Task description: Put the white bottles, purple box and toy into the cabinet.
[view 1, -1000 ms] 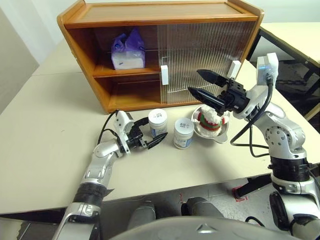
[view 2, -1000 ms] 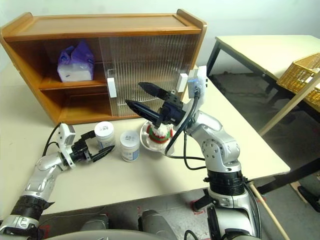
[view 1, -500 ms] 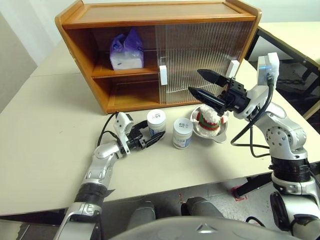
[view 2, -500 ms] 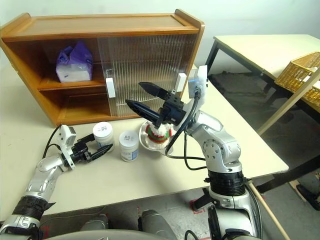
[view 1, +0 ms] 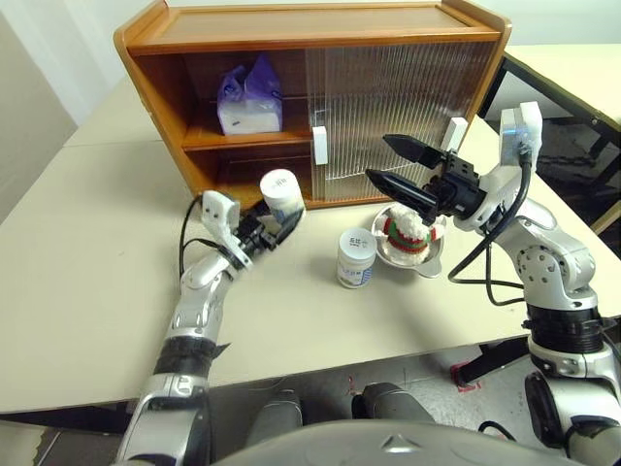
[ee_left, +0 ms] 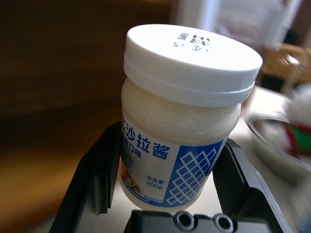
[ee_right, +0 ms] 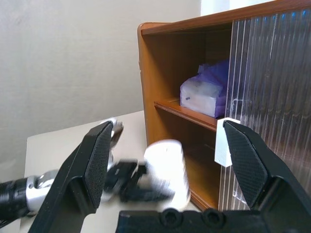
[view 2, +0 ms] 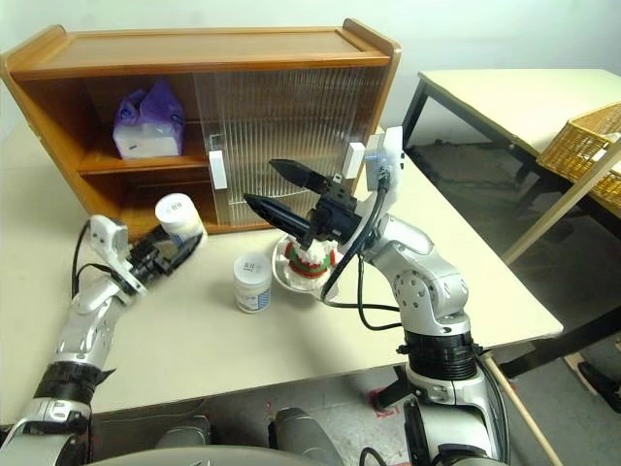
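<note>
Your left hand grips a round white plastic jar with a blue-printed label, held off the counter before the honey-brown wooden cabinet's open lower compartment. The second white jar stands beside the steel bowl holding the striped plush toy; your right hand hovers wide open above them, and the lavender tissue pack sits on the shelf.

The left pincer has lifted one white bottle toward the cabinet.

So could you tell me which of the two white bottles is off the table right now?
The white bottle clamped in the left gripper before the cabinet; the other bottle stands beside the bowl.
</note>
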Available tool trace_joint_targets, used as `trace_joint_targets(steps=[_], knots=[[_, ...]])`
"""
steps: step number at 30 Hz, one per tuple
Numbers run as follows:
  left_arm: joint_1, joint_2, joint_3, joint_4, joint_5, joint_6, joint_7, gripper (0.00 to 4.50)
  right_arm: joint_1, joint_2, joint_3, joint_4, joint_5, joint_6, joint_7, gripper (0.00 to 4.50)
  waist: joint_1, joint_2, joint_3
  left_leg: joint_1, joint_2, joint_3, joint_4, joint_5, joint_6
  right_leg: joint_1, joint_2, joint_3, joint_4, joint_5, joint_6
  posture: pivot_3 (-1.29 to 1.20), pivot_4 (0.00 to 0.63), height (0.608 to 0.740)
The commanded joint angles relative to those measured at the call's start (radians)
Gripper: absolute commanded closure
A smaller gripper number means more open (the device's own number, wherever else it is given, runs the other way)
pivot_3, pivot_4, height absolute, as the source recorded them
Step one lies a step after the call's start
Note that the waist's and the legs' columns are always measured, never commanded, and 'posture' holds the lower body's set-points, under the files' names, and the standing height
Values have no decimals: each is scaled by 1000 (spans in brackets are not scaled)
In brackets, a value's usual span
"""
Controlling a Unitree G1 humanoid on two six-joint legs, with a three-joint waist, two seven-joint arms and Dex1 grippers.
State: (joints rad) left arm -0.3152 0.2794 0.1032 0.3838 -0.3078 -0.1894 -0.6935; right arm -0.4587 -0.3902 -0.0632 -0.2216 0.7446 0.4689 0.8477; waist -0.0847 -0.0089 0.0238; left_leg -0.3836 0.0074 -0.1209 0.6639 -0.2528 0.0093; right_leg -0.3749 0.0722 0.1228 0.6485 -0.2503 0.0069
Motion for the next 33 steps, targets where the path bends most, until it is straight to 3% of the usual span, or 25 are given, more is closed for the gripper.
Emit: trace_joint_targets(steps=[1,12,33], knots=[[-45,-12,8,53,20,4,49,1432,-4,-5,0,-1,-1,9,0,0,0,0,0,1,0,0,0,0,0,1,0,0,0,0,1,-143,33,740],[-162,-19,-6,223,114,-10,185,1432,5,-4,-2,-14,2,9,-10,0,-2,-1,1,1,-1,0,0,0,0,1,0,0,-1,1,4,-154,36,740],[-421,-55,51,670,219,-119,626,1432,17,-21,-6,-36,7,19,-18,0,-16,-3,2,1,-5,1,0,0,0,7,2,1,-14,6,14,-180,28,740]])
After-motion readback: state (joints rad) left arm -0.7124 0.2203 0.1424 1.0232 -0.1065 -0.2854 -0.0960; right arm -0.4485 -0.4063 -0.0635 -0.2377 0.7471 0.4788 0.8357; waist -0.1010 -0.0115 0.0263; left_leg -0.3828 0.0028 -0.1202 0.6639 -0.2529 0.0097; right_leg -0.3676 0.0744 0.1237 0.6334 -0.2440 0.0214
